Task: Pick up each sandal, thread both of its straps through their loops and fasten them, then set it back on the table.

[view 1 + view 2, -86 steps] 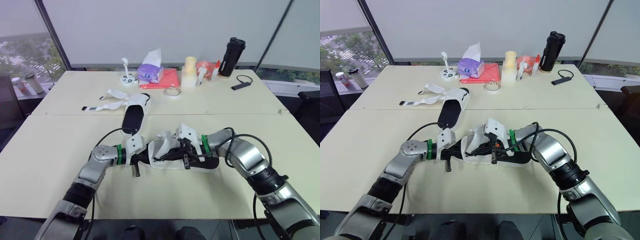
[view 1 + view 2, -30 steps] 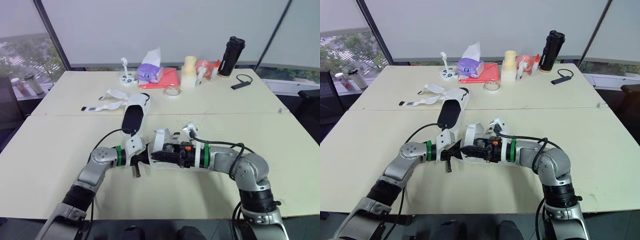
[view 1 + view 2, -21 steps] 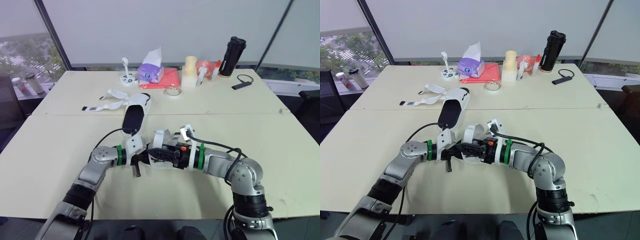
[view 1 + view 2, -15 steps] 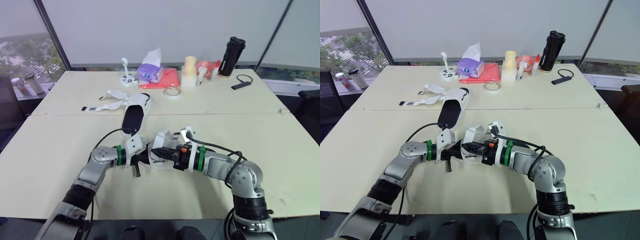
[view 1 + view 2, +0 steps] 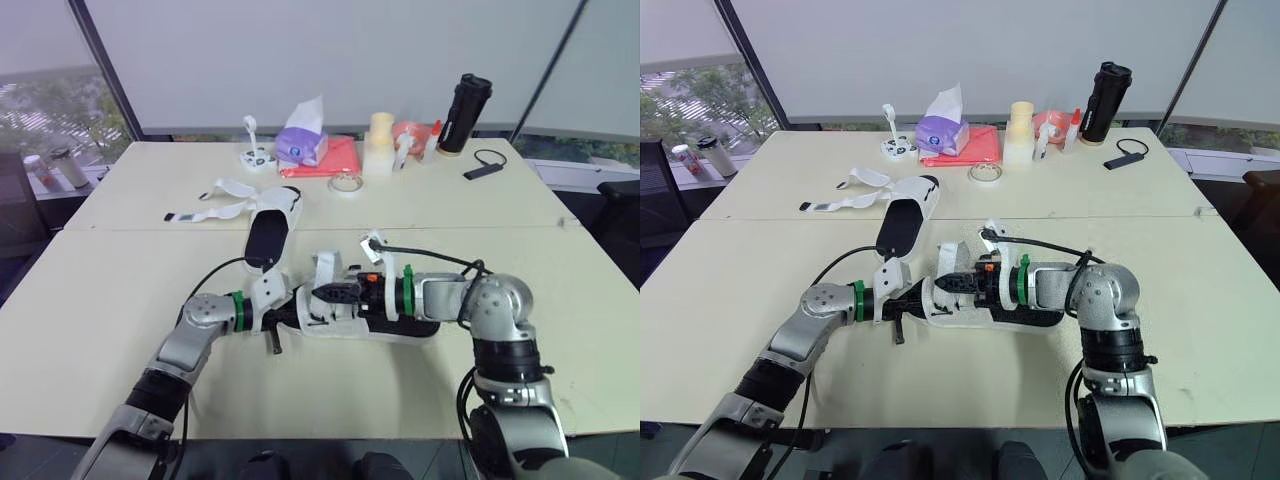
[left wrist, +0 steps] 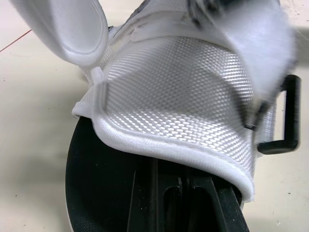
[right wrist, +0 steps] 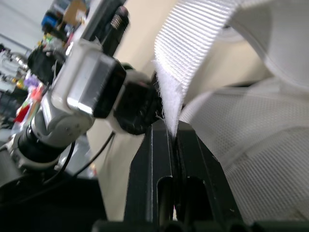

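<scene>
A white mesh sandal [image 5: 372,318] with a black sole lies on the table [image 5: 330,385] in front of me. My left gripper [image 5: 291,313] is shut on its left end, where the white upper [image 6: 183,101] curls over the fingers. A black loop [image 6: 287,116] sticks out at the upper's side. My right gripper [image 5: 326,293] is shut on a white strap [image 7: 193,43] and holds it up just above the sandal. The second sandal [image 5: 267,233] lies farther back on the left, its straps [image 5: 212,207] undone and spread out.
Along the table's far edge stand a purple tissue pack [image 5: 301,143], a red cloth [image 5: 333,160], a tape roll [image 5: 345,184], a cream bottle [image 5: 379,144] and a black flask [image 5: 465,112]. A small black device with a cord [image 5: 483,166] lies far right.
My right gripper reached left across the sandal, closed on the strap, then drew it slightly right and up as the elbow swung outward. The left gripper has kept its hold.
</scene>
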